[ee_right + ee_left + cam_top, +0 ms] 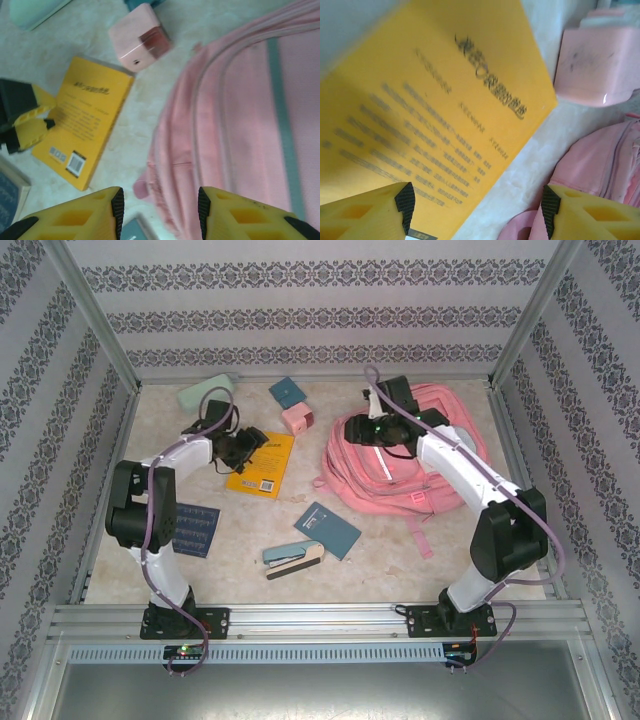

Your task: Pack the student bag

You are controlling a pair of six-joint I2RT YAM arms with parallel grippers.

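Note:
The student bag [400, 468] is a large pink backpack lying flat at the right of the table; it also appears in the right wrist view [240, 125] and the left wrist view [605, 170]. My right gripper [368, 430] [159, 207] hovers open over the bag's left edge, and the fabric below it is not pinched. A yellow book [264, 466] [430, 110] [85, 120] lies to the left of the bag. My left gripper [243, 447] [477, 207] stands open just above the book's left edge, with nothing between its fingers.
A small pink box [297, 419] [140, 42] [597, 65] and a teal booklet [288, 392] sit behind the yellow book, with a mint item [205, 393] at the back left. A blue book [328, 529], a stapler [293, 558] and a dark book [195, 528] lie nearer me.

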